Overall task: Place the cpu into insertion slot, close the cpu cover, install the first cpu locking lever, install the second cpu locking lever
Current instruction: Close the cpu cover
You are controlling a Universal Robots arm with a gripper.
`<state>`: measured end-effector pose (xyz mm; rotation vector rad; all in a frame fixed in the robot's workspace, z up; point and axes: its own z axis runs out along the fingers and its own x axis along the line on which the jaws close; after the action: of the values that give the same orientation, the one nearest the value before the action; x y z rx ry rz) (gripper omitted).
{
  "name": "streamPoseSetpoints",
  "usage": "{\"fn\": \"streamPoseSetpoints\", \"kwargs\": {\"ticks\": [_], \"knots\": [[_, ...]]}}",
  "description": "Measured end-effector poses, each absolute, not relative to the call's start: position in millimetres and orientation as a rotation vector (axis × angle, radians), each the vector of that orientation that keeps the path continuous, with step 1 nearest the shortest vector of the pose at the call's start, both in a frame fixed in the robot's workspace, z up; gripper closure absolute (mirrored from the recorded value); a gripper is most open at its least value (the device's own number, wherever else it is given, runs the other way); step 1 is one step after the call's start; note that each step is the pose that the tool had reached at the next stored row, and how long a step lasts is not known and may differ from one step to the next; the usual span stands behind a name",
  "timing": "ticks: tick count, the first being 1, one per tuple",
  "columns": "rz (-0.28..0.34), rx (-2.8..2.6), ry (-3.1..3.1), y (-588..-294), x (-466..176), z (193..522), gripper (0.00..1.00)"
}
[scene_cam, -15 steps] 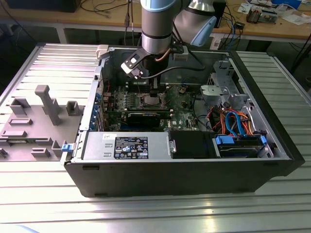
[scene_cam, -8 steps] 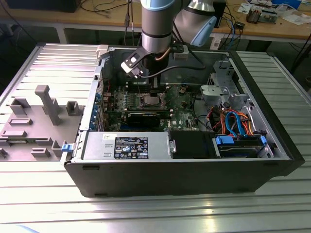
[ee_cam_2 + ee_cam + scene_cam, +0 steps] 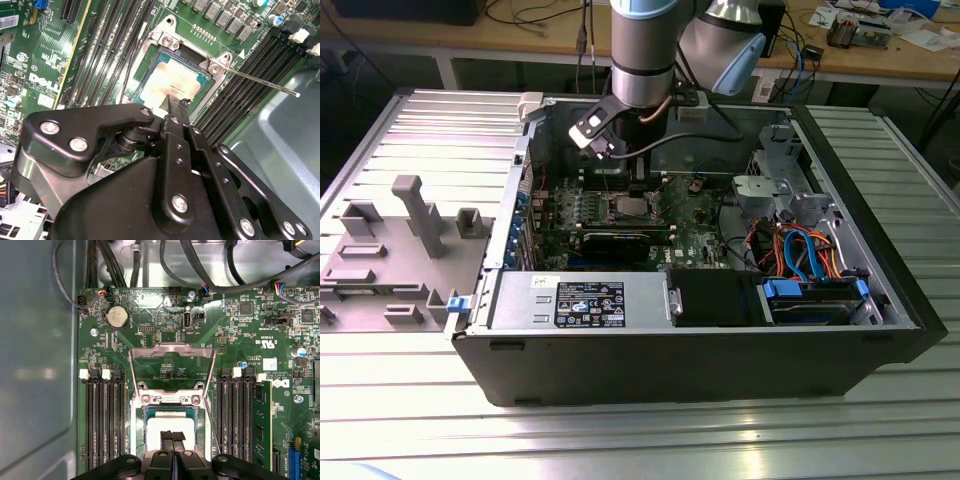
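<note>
Tool fingers pressed together, nothing clamped; tips on or just above cpu, contact unclear. Cpu lay in insertion slot directly under tips. Cpu cover stood open beyond tips. Seating judged near done: keep chip square to rim, light touch, no sideways drag.

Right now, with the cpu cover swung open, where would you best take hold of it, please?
Probably the free crossbar of the cpu cover, opposite its hinge: a thin, straight edge. Come from above, on the side away from the cpu.
</note>
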<state>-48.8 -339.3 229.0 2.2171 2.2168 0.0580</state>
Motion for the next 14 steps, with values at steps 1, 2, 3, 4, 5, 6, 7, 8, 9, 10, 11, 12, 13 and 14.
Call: {"fn": "streamPoseSetpoints", "kwargs": {"ticks": [1, 2, 3, 4, 5, 6, 7, 8, 9, 10, 11, 12, 13, 14], "knots": [[0.058, 2.217, 2.217, -339.3, -48.8, 229.6, 0.89], [0.058, 2.217, 2.217, -339.3, -48.8, 230.0, 0.89], [0.058, 2.217, 2.217, -339.3, -48.8, 230.4, 0.89], [0.058, 2.217, 2.217, -339.3, -48.8, 230.5, 0.89], [0.058, 2.217, 2.217, -339.3, -48.8, 230.5, 0.89], [0.058, 2.217, 2.217, -339.3, -48.8, 230.6, 0.89], [0.058, 2.217, 2.217, -339.3, -48.8, 230.6, 0.89], [0.058, 2.217, 2.217, -339.3, -48.8, 230.6, 0.89], [0.058, 2.217, 2.217, -339.3, -48.8, 230.7, 0.89], [0.058, 2.217, 2.217, -339.3, -48.7, 230.7, 0.89], [0.058, 2.217, 2.217, -339.3, -48.6, 230.7, 0.89], [0.057, 2.218, 2.218, -339.3, -48.4, 230.7, 0.89], [0.056, 2.218, 2.218, -339.3, -48.3, 230.7, 0.89], [0.055, 2.219, 2.219, -339.4, -48.1, 230.7, 0.89]]}}
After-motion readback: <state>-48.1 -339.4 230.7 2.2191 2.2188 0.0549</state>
